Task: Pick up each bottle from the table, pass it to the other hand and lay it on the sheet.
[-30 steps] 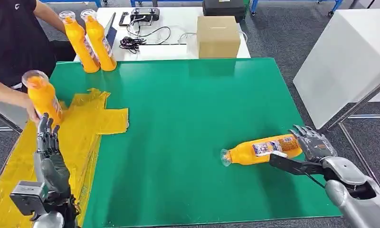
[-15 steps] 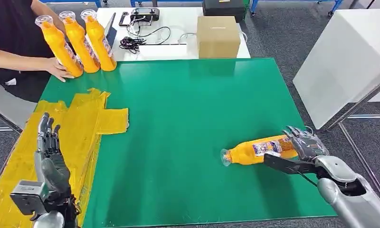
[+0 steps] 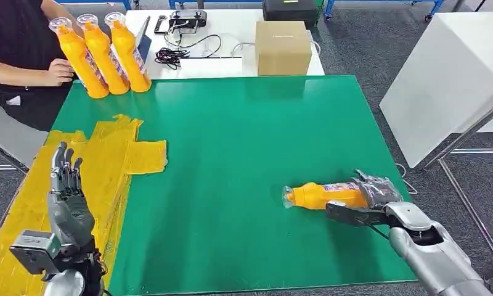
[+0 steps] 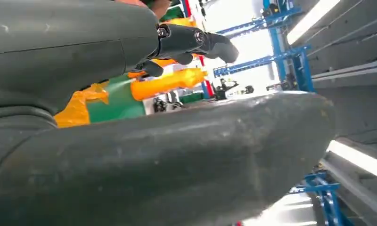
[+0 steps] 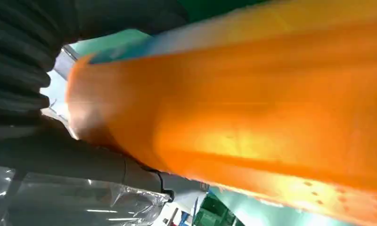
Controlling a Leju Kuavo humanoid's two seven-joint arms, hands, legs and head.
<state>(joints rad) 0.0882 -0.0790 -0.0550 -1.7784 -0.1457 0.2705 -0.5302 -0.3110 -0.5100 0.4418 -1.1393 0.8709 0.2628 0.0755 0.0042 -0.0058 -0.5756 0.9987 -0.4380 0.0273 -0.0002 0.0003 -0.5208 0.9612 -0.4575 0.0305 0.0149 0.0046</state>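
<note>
Head view: nearest, at the lower left, the left hand (image 3: 65, 197) is raised over the yellow sheet (image 3: 118, 157), its fingers straight and slightly apart, with nothing held. At the lower right, the right hand (image 3: 374, 192) is wrapped around the base of a bottle (image 3: 321, 195) lying on its side on the green bench (image 3: 244, 135), cap pointed toward the sheet; whether the bottle is lifted or resting cannot be told. In the right wrist view, the orange body of the bottle (image 5: 252, 108) is pressed close against the hand. The sheet is spread along the bench's left edge, well apart from the lying bottle. At the far left corner, three upright bottles (image 3: 102, 55) are stood in a row, touching one another, and a person's hand (image 3: 59, 72) is held against the leftmost one. Beyond the bench, a cardboard box (image 3: 283, 47) and cables (image 3: 179, 52) are set on a white table (image 3: 232, 24).
</note>
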